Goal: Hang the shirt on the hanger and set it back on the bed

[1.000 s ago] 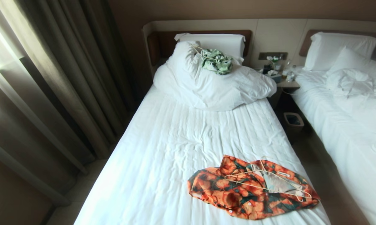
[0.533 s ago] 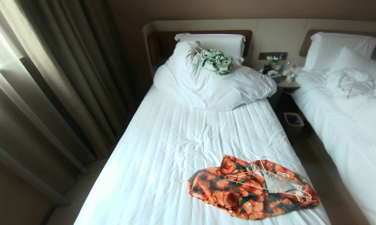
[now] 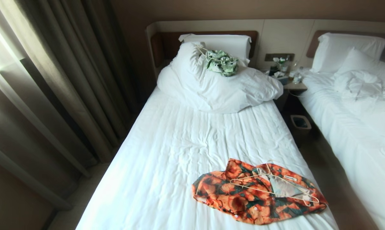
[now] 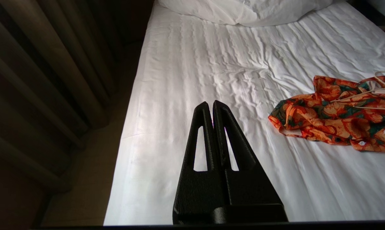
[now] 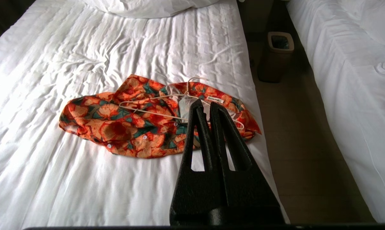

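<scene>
Nothing has moved: shirt (image 3: pixel 258 191) lies crumpled near the foot of the bed (image 3: pixel 179 150), hanger (image 3: pixel 272 185) on top; left gripper (image 4: pixel 212 107) and right gripper (image 5: pixel 203 107) hover fully closed, empty

Single bed (image 3: pixel 167 153), wrinkled white sheet: bunched duvet (image 3: pixel 218 89) near headboard, flowered shirt (image 3: pixel 243 198) crumpled near foot, pale hanger (image 3: pixel 272 185) atop.

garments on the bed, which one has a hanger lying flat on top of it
The orange floral shirt at the bed's foot end, under the hanger; the green garment is bunched on the duvet.
</scene>
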### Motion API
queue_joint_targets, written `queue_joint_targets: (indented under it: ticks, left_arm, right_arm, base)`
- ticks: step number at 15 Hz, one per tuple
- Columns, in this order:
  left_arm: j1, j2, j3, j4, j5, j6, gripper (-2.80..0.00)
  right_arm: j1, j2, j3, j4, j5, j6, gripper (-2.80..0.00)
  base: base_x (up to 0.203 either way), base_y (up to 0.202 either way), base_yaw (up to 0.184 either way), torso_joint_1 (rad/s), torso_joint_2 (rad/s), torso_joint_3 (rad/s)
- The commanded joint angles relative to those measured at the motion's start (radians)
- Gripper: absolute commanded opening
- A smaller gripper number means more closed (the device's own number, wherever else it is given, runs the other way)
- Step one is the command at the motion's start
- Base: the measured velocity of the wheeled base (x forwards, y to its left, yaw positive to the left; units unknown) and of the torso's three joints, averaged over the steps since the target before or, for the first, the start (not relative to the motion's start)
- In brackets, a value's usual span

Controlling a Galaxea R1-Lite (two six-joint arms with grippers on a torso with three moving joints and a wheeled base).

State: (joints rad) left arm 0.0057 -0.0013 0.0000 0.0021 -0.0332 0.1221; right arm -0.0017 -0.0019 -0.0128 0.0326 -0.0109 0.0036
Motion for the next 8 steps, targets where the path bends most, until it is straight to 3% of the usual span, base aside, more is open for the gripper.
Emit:
queue_joint_targets:
  ticks: [1, 8]
  left_arm:
    - [0.0, 0.0, 0.002, -0.001, -0.001, 0.001, -2.8]
    - [0.0, 0.0, 0.002, -0.001, -0.001, 0.001, -2.8]
  right_arm:
    - [0.0, -0.001, 0.0, 0.0, 0.0, -0.003, -2.8]
    - [0.0, -0.001, 0.0, 0.0, 0.0, 0.002, -2.8]
  base:
    - [0.0, 0.0, 0.0, 0.0, 0.0, 0.0]
    - [0.0, 0.0, 0.0, 0.0, 0.0, 0.0]
